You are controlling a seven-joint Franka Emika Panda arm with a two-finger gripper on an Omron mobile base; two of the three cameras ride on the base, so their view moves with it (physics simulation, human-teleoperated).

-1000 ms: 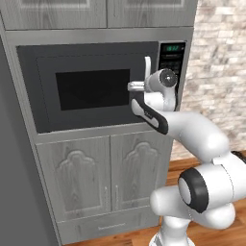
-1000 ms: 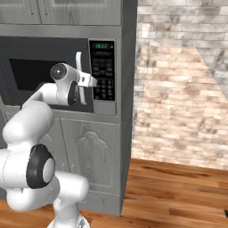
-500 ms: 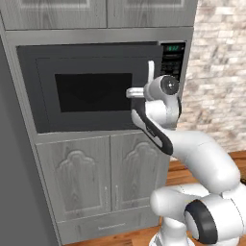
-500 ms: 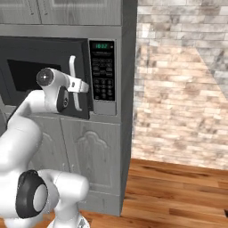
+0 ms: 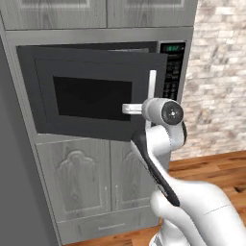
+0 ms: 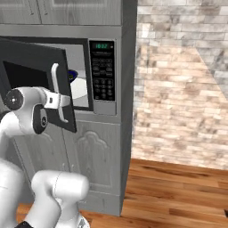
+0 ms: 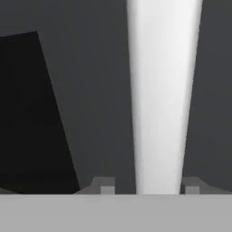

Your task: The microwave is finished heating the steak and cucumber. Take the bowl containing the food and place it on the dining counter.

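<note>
Now the microwave (image 5: 96, 91) door stands partly ajar, swung out from the cabinet, whereas a second ago it was flush and closed; half a second ago it had only just begun to move. The gripper (image 7: 148, 188) straddles the white door handle (image 7: 161, 95), its fingertips (image 7: 103, 186) on either side, apparently clamped on it, and the arm has drawn back toward the base. This likely means the opening step is underway but not finished: the gap looks too narrow for reaching in. Through that gap in the right base view, one dark blue bowl (image 6: 72, 75) sits inside on one white microwave plate (image 6: 79, 89). The steak and cucumber cannot be made out. One microwave, one handle, one button panel (image 6: 102, 71) with a green display.
</note>
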